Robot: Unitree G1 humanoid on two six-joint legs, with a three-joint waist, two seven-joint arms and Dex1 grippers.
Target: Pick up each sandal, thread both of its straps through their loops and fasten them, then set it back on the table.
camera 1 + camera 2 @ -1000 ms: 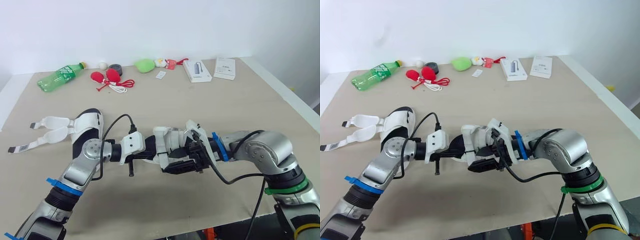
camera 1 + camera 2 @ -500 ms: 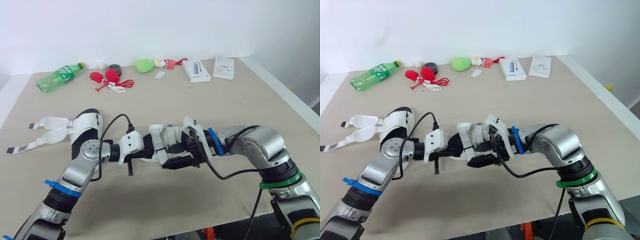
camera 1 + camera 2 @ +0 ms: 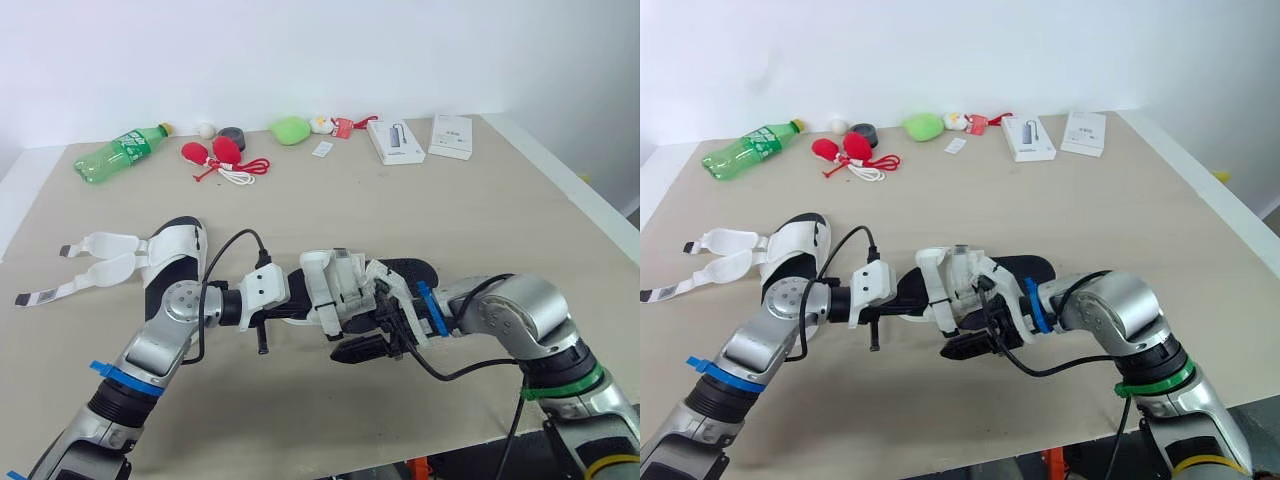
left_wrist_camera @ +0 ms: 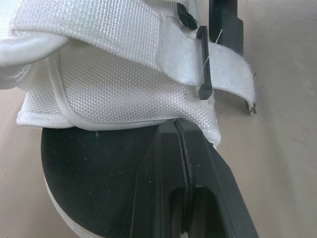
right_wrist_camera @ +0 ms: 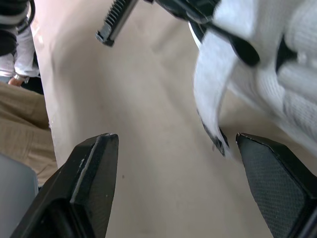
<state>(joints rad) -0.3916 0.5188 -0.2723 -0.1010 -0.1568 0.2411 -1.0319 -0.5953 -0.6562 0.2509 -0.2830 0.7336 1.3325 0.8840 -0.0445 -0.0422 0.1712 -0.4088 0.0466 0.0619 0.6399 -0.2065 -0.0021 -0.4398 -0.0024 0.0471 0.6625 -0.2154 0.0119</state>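
Worked sandal [image 3: 345,290] sits at the middle of the desk [image 3: 480,210], near the front edge, between the two grippers. The black footbed faces up and the toe points toward the left edge. Can't tell if the sole touches the desk or hangs just above it.

Left gripper [image 4: 177,124]: fingers pressed flat together, clamped on the sandal where the tips meet the hem of the white mesh upper, above the footbed. In the left wrist view a black loop [image 4: 203,64] lies across a white strap [image 4: 223,74], and the strap's free end sticks out past it.

Right gripper [image 5: 173,144]: fingers [image 5: 94,173] spread wide and holding nothing. It sits on the front side of the sandal, just beside it. In the right wrist view a loose white strap end [image 5: 210,84] hangs down from the upper, in line with the gap between the fingers and clear of both.

Second sandal [image 3: 170,255] lies flat by the left edge, well apart from the first, with both its straps [image 3: 100,255] undone and splayed toward that edge.

Clutter along the back edge: green bottle [image 3: 118,155] toward the back-left corner, red items with cord [image 3: 215,155], black roll [image 3: 232,138], green lump [image 3: 289,130], and two boxes [image 3: 394,140] [image 3: 450,136] toward the back-right corner.
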